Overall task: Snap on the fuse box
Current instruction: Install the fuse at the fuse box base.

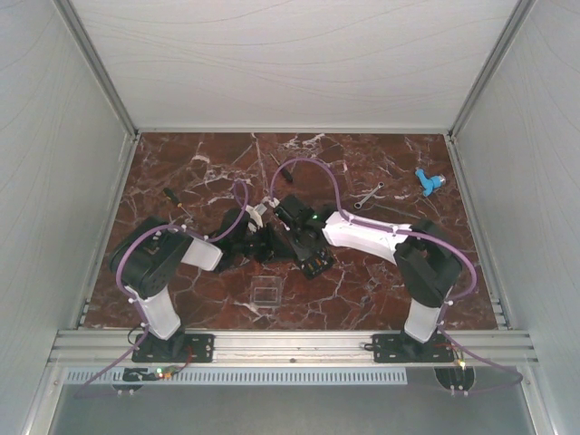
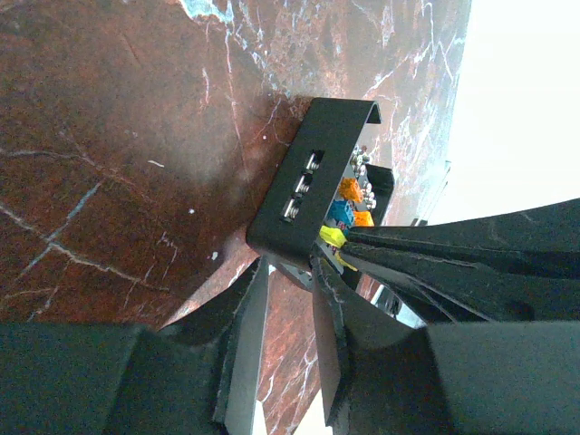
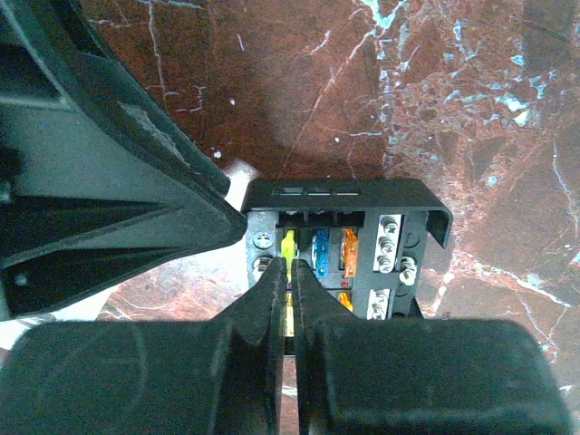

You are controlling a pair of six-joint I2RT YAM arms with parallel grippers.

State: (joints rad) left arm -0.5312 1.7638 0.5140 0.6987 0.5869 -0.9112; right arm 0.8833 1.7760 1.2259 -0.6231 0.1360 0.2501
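One fuse box (image 1: 314,260) sits just below the middle of the top view, on the glossy red-brown marble table (image 1: 390,290), with both arms crowded over it. It is a small square of black moulded plastic with its face open. You can see a row of yellow, blue and orange blade fuses, and white blocks with screw terminals to their right. Treat it as light and stiff, with smooth walls that could slip. Take it by the outer side walls, never across the fuse face, where the small blades could be knocked askew.

Your left gripper (image 2: 285,272) is part-closed and looks clamped on the box's lower edge, steadying it. Your right gripper (image 3: 290,272) has its fingers pressed together, tips at the yellow fuse (image 3: 288,243); you cannot tell whether they pinch it.

The clear lid (image 1: 265,293), a thin colourless square, lies flat lower in the top view, apart from the box and not yet fitted. It will probably flex and need even pressure along its edges to click home. Farther out, a screwdriver (image 1: 172,197) lies at upper left, and a wrench (image 1: 367,195) and a blue part (image 1: 429,181) at upper right.
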